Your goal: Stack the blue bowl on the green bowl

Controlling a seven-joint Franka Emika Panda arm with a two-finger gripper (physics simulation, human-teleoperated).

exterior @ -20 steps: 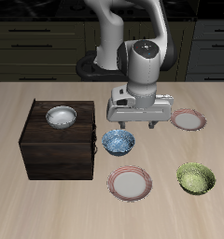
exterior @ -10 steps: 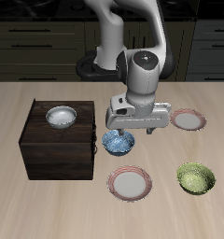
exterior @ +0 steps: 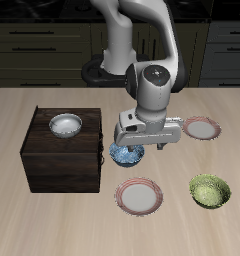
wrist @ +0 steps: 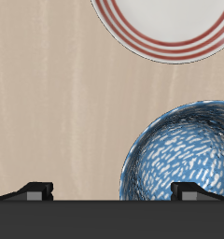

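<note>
The blue bowl (exterior: 127, 154) stands on the table beside the dark wooden box, partly hidden by my hand. It fills much of the wrist view (wrist: 184, 154). My gripper (exterior: 140, 146) is open and low over it. In the wrist view my gripper (wrist: 114, 191) has one fingertip (wrist: 193, 189) over the bowl's inside and the other outside its rim, over bare table. The green bowl (exterior: 209, 190) stands apart, near the table's front edge, and is empty.
A dark wooden box (exterior: 62, 160) holds a silvery-white bowl (exterior: 65, 124) on top. One pink-rimmed plate (exterior: 139, 196) lies just in front of the blue bowl and shows in the wrist view (wrist: 165, 23). Another plate (exterior: 202, 127) lies farther back.
My gripper has come down and a little toward the table's front, from above and behind the blue bowl to right over it. The bowls and plates have not moved.
</note>
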